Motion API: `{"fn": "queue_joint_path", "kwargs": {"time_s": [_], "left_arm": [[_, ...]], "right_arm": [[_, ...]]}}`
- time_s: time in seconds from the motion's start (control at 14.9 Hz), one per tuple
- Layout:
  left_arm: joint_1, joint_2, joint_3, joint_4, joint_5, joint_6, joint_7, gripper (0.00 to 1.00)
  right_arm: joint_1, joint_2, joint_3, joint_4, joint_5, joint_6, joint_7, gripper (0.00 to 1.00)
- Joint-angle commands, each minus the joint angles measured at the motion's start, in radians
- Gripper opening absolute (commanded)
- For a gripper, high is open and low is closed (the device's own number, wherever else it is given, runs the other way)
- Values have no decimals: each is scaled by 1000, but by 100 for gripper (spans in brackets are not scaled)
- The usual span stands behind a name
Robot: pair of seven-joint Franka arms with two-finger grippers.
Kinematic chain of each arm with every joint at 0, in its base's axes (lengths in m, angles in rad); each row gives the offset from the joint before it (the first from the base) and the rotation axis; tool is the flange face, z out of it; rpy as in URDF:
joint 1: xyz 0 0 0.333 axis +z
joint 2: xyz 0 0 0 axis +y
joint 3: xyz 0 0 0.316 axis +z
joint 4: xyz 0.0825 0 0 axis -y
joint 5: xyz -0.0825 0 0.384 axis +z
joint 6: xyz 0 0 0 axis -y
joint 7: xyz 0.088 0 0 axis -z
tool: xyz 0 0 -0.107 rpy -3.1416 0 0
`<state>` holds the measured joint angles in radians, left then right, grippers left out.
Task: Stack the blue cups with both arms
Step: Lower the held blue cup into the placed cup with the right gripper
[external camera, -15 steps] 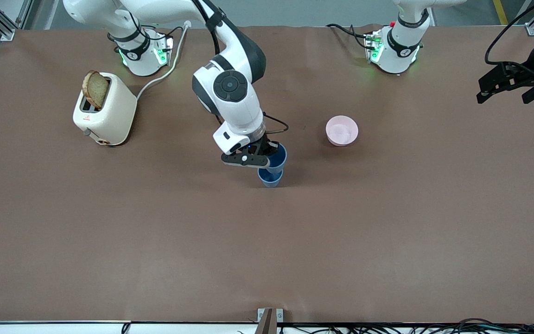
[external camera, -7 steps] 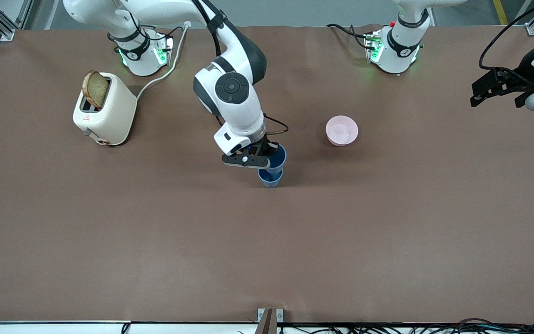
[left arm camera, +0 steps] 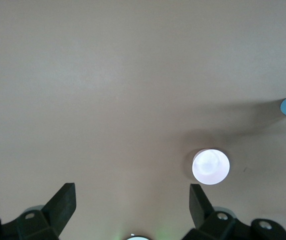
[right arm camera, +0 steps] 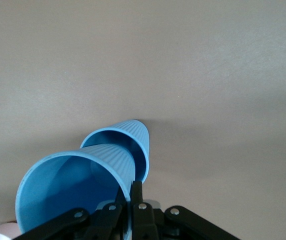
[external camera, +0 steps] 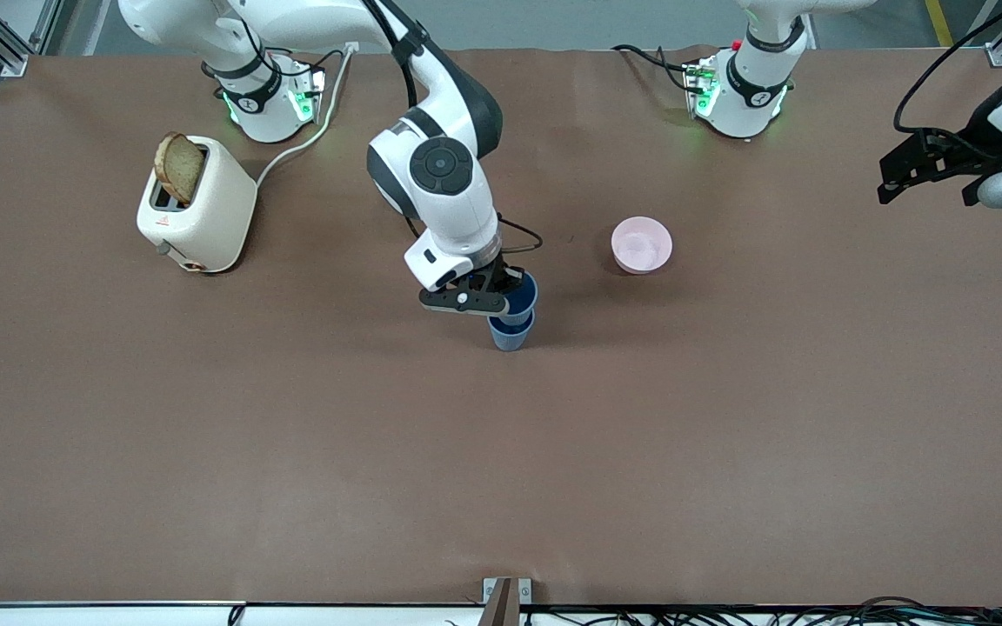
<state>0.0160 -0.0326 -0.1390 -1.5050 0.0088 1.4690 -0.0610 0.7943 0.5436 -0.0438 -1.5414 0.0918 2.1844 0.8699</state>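
We note the right gripper (external camera: 501, 296) pinching the rim of the upper blue cup (external camera: 520, 294), its base partly inside the lower blue cup (external camera: 510, 333) mid-table. Risk: the held cup sits tilted; pressing could tip the lower one. The left gripper (external camera: 923, 165) waits, jaws spread, empty. Seating depth is hidden.

White arms (external camera: 453, 204); black joint bands, cables; green base lights
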Motion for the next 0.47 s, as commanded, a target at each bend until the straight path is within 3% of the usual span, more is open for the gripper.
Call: {"fn": "queue_joint_path", "kwargs": {"time_s": [0.0, 0.4], "left_arm": [[5, -12, -11, -18, 22, 27, 10, 100], [5, -12, -11, -21, 22, 30, 10, 100]], "right_arm": [[25, 4, -8, -8, -23, 17, 44, 2], [14, 22, -10, -6, -23, 43, 43, 3]]}}
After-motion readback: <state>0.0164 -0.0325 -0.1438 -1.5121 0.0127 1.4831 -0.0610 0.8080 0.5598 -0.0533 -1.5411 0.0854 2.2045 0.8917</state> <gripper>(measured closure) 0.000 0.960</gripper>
